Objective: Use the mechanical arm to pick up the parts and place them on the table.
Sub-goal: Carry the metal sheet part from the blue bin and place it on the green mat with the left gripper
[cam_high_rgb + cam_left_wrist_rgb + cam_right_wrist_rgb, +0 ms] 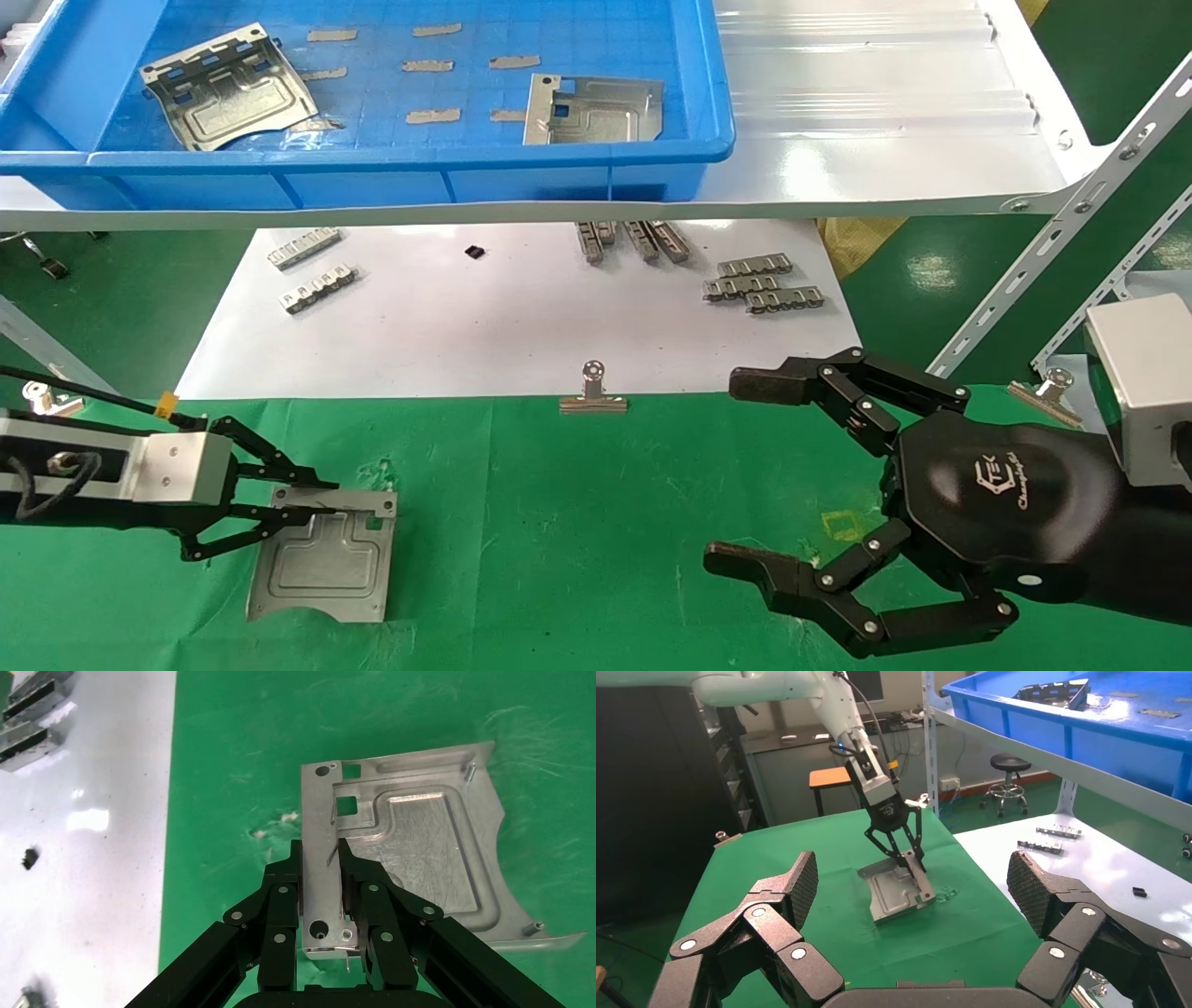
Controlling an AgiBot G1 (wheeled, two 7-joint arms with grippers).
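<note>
One silvery part (326,559) lies flat on the green table (577,540) at the front left. My left gripper (312,499) is shut on its raised bent edge. In the left wrist view the black fingers (284,896) press both sides of that edge of the part (422,846). Two more parts (223,89) (596,110) lie in the blue bin (372,158) on the shelf. My right gripper (736,471) is open and empty above the cloth at the right. The right wrist view shows the held part (895,892) and the left gripper (909,857) beyond my own open gripper (914,913).
A white sheet (521,317) behind the cloth carries grey toothed strips (764,284) (307,247). A binder clip (593,391) pins the cloth's back edge. A glossy white shelf (885,140) overhangs the sheet. Slotted metal rails (1071,214) slant at the right.
</note>
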